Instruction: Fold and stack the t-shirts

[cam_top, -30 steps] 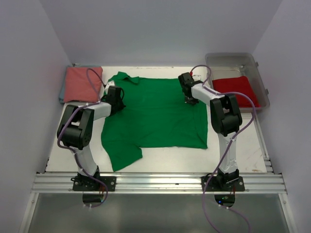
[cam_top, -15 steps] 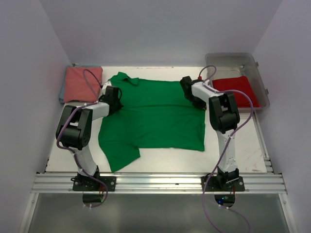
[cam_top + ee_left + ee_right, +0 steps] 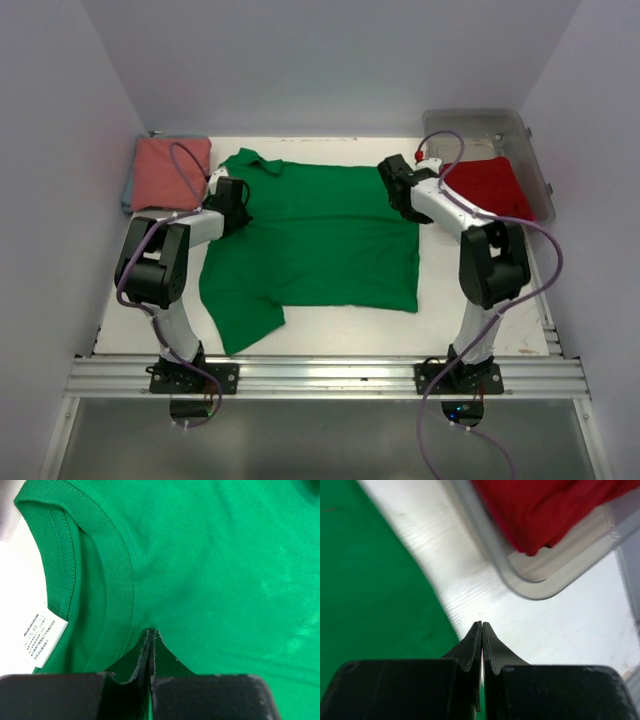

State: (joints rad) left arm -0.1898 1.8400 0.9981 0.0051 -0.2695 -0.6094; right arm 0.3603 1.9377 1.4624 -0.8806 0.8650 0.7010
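Now I see the green shirt lying flat and open in the middle of the table. Its collar points to the far left. One short sleeve sticks out at the near left. The cloth looks smooth, with only small wrinkles.

My left gripper sits on the shirt just below the collar, on the left shoulder. In the left wrist view its two fingers are pressed tight together. Their tips pinch a little pucker of green cloth. A white label shows inside the collar, close by on the left.

My right gripper is above the right edge of the shirt. Its fingers are pressed tight together too, and I can see nothing between them. In the right wrist view the tips hang over the edge of the green cloth, where the bare table begins.

The red shirt lies in a clear bin at the far right, just beside the right gripper. The pink shirt lies folded in the far left corner, near the left arm and just beside the green shirt's collar.
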